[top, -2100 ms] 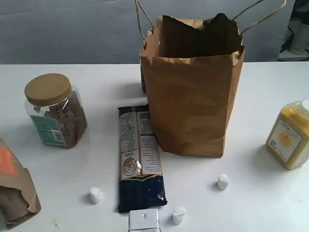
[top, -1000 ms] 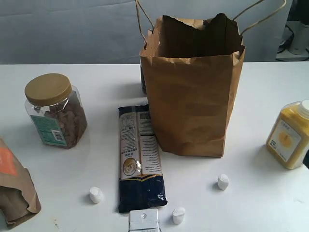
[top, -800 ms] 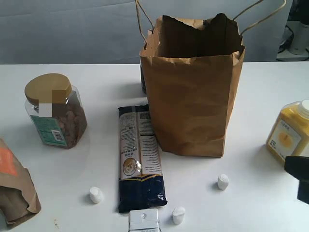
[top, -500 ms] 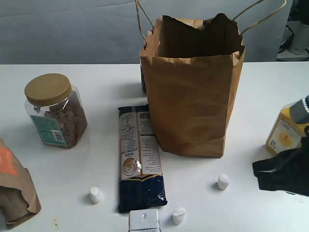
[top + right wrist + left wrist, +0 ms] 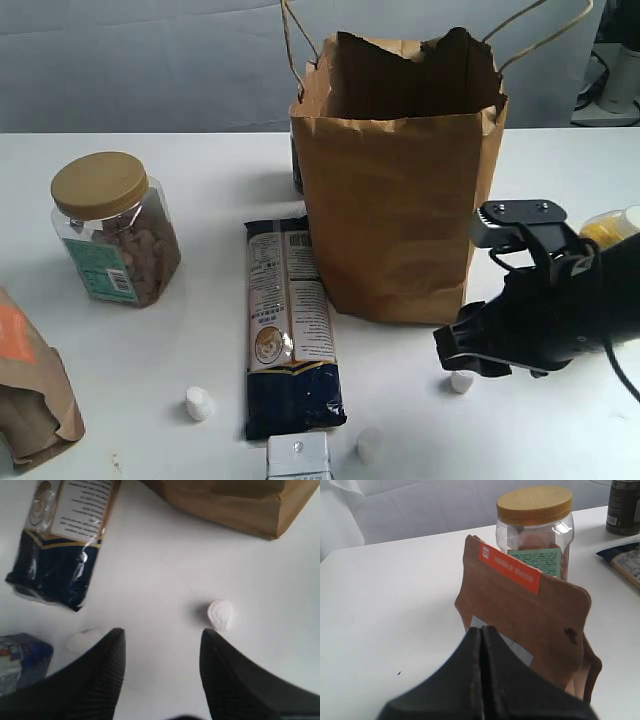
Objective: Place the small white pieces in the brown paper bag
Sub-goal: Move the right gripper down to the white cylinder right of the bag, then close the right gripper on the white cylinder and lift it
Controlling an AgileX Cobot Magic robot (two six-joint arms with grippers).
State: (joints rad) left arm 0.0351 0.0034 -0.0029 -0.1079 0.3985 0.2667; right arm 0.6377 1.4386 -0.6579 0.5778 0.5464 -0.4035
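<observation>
**Exterior view.** The right arm (image 5: 560, 310) covers most of the yellow jar (image 5: 612, 224) and the upper edge of one small white piece (image 5: 461, 382). A second white piece (image 5: 369, 445) appears faint and blurred. The frame cuts off the white box (image 5: 298, 458) and the brown pouch (image 5: 30, 400). A dark can (image 5: 296, 165) is almost hidden behind the brown paper bag (image 5: 400, 200).

**Left wrist view.** The pouch masks the lower part of the lidded jar (image 5: 535, 535).

**Right wrist view.** The right end effector (image 5: 162, 635) and the bag run off the frame. One finger overlaps a blurred white piece.
</observation>
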